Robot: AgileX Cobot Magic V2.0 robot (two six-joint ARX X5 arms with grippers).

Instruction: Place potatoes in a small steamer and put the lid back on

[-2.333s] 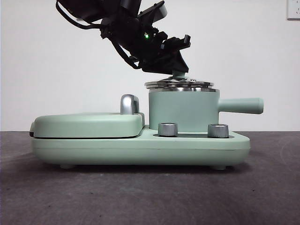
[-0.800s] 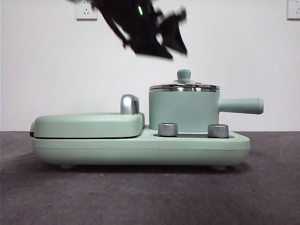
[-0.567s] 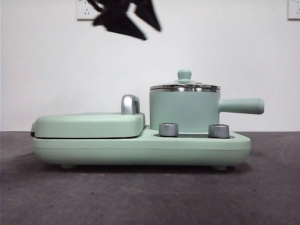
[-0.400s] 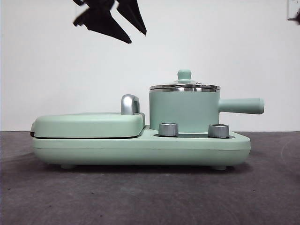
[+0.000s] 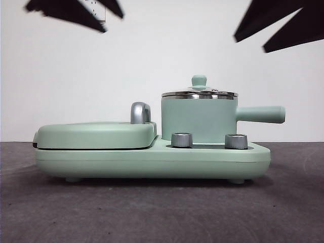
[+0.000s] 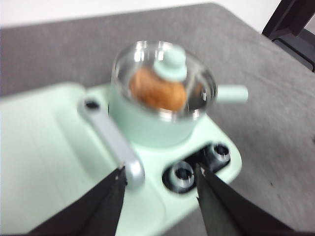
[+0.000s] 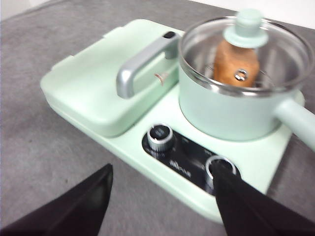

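The mint-green small steamer [image 5: 198, 119] stands on the right side of its base. The glass lid [image 5: 199, 94] sits flat on its steel rim, knob up. The orange-brown potato [image 6: 157, 88] lies inside the steamer and shows through the lid, also in the right wrist view [image 7: 235, 61]. My left gripper [image 5: 109, 20] is open and empty, high at the upper left, well away from the steamer [image 6: 147, 128]. My right gripper [image 5: 250, 44] is open and empty, high at the upper right above the steamer's side handle [image 5: 260, 114]. In the right wrist view the lid [image 7: 247, 24] covers the steamer [image 7: 231, 115].
The flat mint-green grill plate [image 5: 96, 134] with a chrome handle [image 5: 140, 112] lies shut on the left of the base. Two steel dials [image 5: 181, 139] [image 5: 235, 140] sit in front of the steamer. Dark grey table [image 5: 162, 212] all around.
The left gripper let go of the lid's knob, rose and moved off to the upper left. The lid stayed on the steamer. The right gripper came into view at the upper right.
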